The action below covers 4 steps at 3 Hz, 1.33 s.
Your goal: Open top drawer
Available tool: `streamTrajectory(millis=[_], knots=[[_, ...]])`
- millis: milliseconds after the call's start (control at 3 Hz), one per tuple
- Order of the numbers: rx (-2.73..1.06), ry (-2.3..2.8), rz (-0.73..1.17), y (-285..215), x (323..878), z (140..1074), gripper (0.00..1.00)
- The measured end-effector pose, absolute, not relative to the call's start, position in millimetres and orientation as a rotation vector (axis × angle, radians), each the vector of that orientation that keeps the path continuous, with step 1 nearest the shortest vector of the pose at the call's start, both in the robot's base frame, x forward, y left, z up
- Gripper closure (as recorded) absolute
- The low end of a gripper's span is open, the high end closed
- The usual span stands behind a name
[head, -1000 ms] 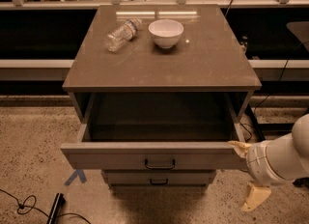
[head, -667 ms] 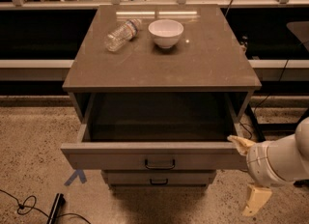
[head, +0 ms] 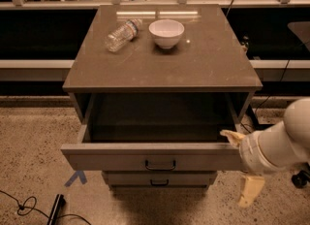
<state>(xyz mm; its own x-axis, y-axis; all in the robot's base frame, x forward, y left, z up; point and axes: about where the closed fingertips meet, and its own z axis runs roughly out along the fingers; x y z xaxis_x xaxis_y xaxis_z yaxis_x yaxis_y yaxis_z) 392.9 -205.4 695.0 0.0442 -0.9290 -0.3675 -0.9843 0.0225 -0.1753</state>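
The top drawer (head: 111, 157) of the grey-taupe cabinet stands pulled far out, its deep box empty and its black handle (head: 160, 165) at the centre of the front. My gripper (head: 240, 165) is at the drawer's right front corner. It is open. The upper finger (head: 229, 136) rests by the top of the drawer's right side wall. The lower finger (head: 250, 191) hangs below and to the right of the drawer front, over the floor. My white arm (head: 283, 141) comes in from the right edge.
On the cabinet top (head: 213, 64) lie a clear plastic bottle (head: 122, 35) on its side and a white bowl (head: 166, 33). A lower drawer (head: 160, 180) shows under the open one. Cables (head: 24, 204) and blue tape (head: 76, 177) lie on the speckled floor at the left.
My gripper has shifted slightly left and up along the drawer's right corner. The drawer stays pulled out as before.
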Motion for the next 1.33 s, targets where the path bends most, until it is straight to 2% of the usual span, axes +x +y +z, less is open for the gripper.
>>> streamTrajectory(millis=[333, 1000, 1333], knots=[[-1.977, 1.924, 0.335, -198, 419, 695, 0.0], [-1.955, 1.895, 0.45, -196, 480, 710, 0.5], [-1.948, 1.887, 0.491, -193, 507, 712, 0.51]])
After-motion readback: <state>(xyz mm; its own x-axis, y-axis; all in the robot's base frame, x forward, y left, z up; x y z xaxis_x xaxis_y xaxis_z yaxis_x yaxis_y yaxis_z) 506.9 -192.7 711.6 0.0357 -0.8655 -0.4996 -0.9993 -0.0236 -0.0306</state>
